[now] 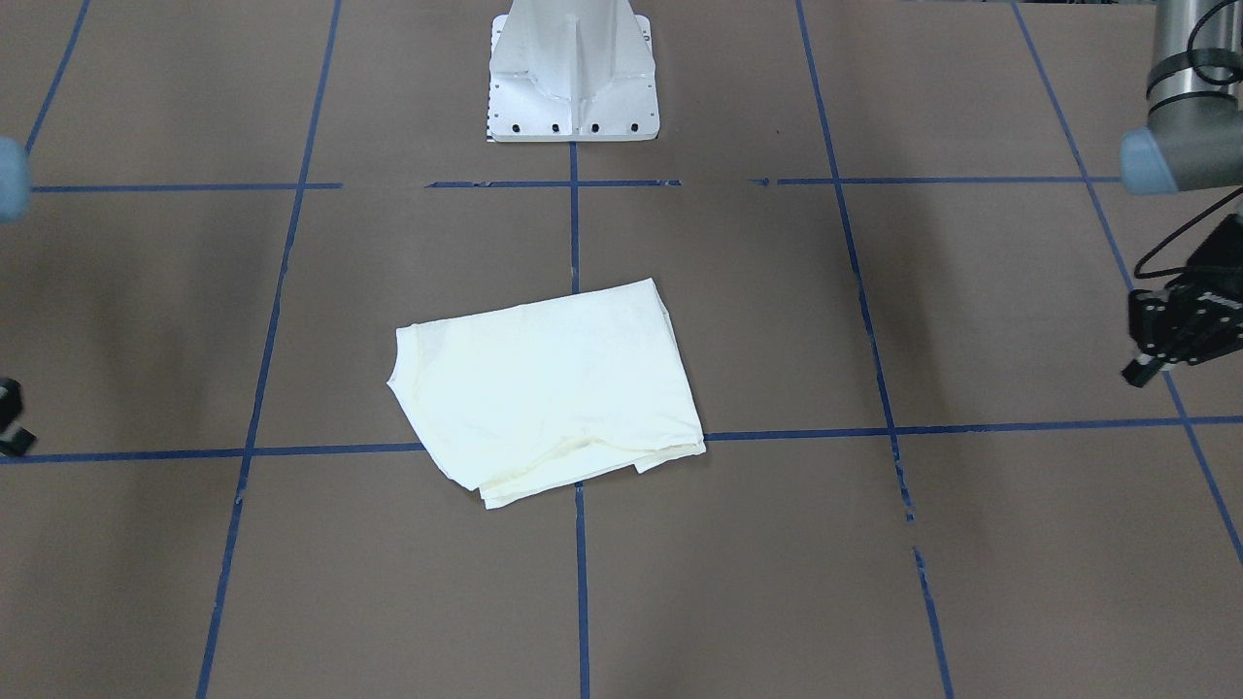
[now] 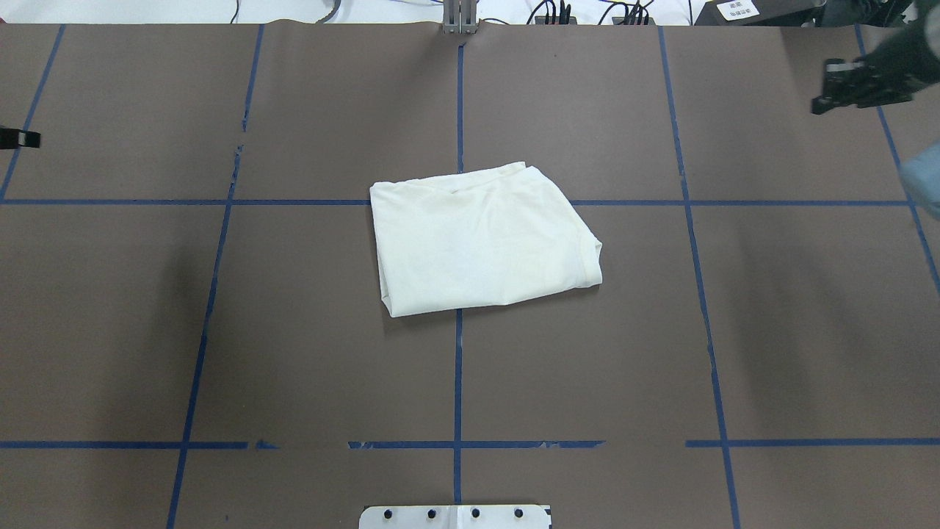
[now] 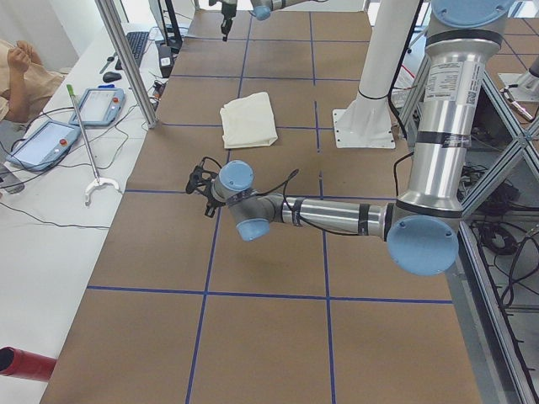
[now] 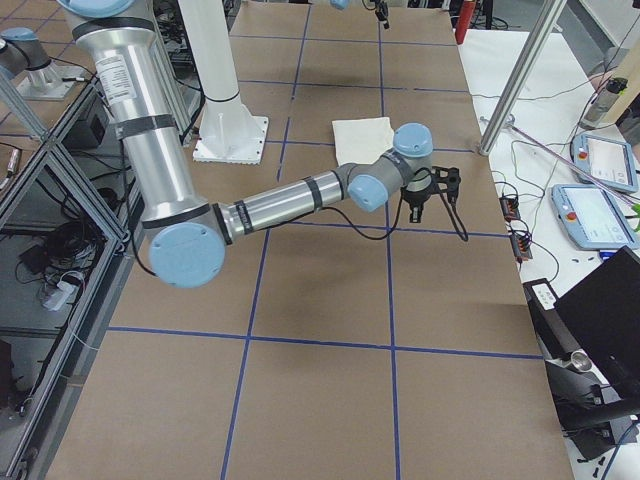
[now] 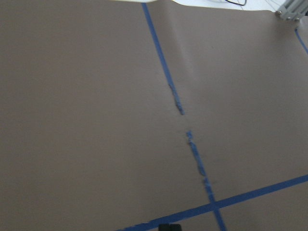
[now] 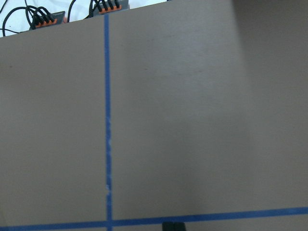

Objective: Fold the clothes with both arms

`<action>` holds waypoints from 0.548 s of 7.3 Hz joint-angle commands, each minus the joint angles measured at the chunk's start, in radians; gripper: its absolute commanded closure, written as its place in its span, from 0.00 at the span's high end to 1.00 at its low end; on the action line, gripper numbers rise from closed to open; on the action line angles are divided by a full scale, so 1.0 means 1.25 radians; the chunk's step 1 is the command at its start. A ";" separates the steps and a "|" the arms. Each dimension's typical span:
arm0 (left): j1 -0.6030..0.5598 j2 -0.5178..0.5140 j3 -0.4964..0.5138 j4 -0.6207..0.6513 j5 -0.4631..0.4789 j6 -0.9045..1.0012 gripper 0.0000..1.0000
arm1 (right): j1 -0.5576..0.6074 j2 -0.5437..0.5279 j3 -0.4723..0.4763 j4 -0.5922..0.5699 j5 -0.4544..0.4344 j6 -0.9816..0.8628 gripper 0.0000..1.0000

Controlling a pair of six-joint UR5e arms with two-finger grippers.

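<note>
The cream-white T-shirt [image 1: 554, 379] lies folded into a compact rectangle at the table's centre [image 2: 481, 242]. Its ribbed collar edge shows on one side, and the print is hidden inside the fold. It also shows in the side views [image 3: 248, 119] [image 4: 362, 133]. My left gripper [image 1: 1138, 374] hangs far out to the shirt's side, just inside the overhead view's left edge [image 2: 29, 138]. My right gripper [image 2: 821, 103] hangs far out on the other side, cut off at the front view's left edge [image 1: 12, 427]. Both look shut and empty. Each wrist view shows brown table, blue tape and joined fingertips [image 5: 169, 227] [image 6: 173, 226].
The white pedestal base [image 1: 573, 78] stands behind the shirt. Blue tape lines [image 2: 459, 367] grid the brown table. An aluminium post [image 3: 126, 63], teach pendants [image 3: 46, 139] [image 4: 600, 160] and cables lie along the operators' edge, where a person [image 3: 21, 76] sits.
</note>
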 commanded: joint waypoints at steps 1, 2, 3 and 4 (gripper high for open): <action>-0.175 -0.044 -0.022 0.306 -0.008 0.362 0.00 | 0.141 -0.124 0.146 -0.166 0.018 -0.277 0.00; -0.229 -0.089 -0.052 0.460 -0.008 0.435 0.00 | 0.175 -0.119 0.160 -0.202 0.018 -0.319 0.00; -0.235 -0.096 -0.085 0.588 -0.009 0.458 0.00 | 0.185 -0.115 0.152 -0.219 0.018 -0.355 0.00; -0.235 -0.087 -0.140 0.707 -0.022 0.458 0.00 | 0.185 -0.141 0.150 -0.258 0.019 -0.362 0.00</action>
